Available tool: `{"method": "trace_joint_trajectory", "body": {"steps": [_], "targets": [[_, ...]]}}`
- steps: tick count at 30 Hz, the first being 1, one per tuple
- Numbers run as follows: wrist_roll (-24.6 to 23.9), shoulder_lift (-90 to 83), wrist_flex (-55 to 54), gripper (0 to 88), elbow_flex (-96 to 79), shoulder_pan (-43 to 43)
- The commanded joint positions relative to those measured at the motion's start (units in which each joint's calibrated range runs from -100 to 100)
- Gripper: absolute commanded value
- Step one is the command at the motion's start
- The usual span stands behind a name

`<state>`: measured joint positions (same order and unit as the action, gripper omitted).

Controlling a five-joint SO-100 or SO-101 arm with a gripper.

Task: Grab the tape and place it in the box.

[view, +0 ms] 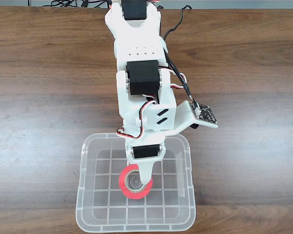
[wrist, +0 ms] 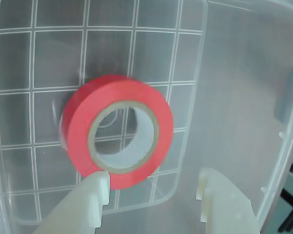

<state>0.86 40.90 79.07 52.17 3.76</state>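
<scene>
Red-orange tape [wrist: 118,130] seen inside the box [wrist: 195,63], over the grid-patterned bottom, its pale core facing the wrist camera; slightly blurred at its nine o'clock edge, so whether resting flat or just dropping cannot be told. In the fixed view, tape [view: 135,182] sitting near the centre of the box [view: 85,195], a touch toward six o'clock, partly hidden under the gripper [view: 144,176].

Gripper [wrist: 154,185] jaws spread in the wrist view: one white finger at seven o'clock touching or just overlapping the roll's lower edge, the other at five o'clock well apart from it, nothing pinched between them.

Judged as the release step, placing all but done. Next move likely calls for lifting straight up and drawing back toward twelve o'clock in the fixed view, keeping the near finger from dragging the roll or catching the box rim.

Dark wooden table [view: 39,97] with visible grain under everything. Black cables [view: 68,4] bunched at the twelve o'clock edge. Small circuit board [view: 205,113] at the arm's three o'clock side.
</scene>
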Motion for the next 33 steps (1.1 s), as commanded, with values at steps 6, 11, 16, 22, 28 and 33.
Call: {"method": "trace_joint_trajectory", "body": {"steps": [6, 11, 16, 22, 28, 33], "targets": [[0.25, -3.49, 2.61, 16.6, 5.96, -0.68], [-0.23, -5.66, 6.63, 10.5, 6.05, -2.29], [-0.23, -10.73, 10.92, 1.2, 6.05, -3.68], [-0.39, -17.48, 20.08, 1.3, 5.78, -3.24], [-1.12, -24.56, 20.93, 1.3, 2.72, -3.61], [-1.07, -36.63, 20.93, 1.3, -11.74, -2.95]]}}
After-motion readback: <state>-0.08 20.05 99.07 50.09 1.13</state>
